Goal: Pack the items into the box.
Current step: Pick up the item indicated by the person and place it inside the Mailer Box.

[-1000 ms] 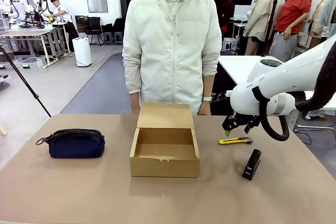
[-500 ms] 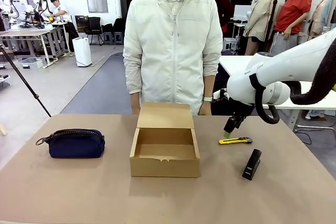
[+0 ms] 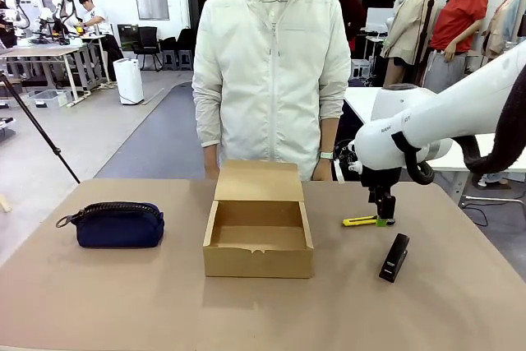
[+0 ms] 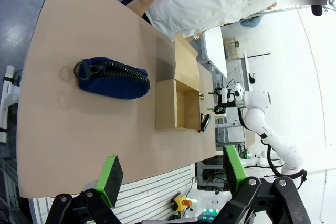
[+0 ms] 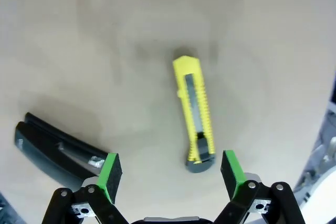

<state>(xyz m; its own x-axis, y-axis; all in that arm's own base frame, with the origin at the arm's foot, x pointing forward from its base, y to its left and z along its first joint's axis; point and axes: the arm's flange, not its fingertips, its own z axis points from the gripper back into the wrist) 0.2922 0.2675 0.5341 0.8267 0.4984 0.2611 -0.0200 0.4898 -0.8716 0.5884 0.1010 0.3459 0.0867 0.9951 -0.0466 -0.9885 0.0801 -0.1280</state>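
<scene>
Right gripper (image 3: pixel 382 218): jaws wide open, nothing held, pointing down at the bench (image 3: pixel 123 302) over the near end of a yellow utility knife (image 3: pixel 362 221). In the right wrist view the knife's dark end lies between the green pads, and the black stapler (image 3: pixel 394 257) lies just beside the left-hand pad.

Left gripper (image 4: pixel 172 170): jaws open and empty, high above the bench.

The navy pouch (image 3: pixel 115 225) lies on the bench's left side, well apart from the box (image 3: pixel 257 236). The box sits mid-bench, lid flap back, with nothing visible inside.

Handling assessment:
- The stapler is judged rigid, dense and smooth-sided. Take it across its narrow flanks at mid-length; a grip near either end risks pivoting.
- The pouch is judged soft and light and will sag. Pinch it across the middle under the zip ridge, not by the pull loop.
- The box is light cardboard and liable to slide if nudged
</scene>
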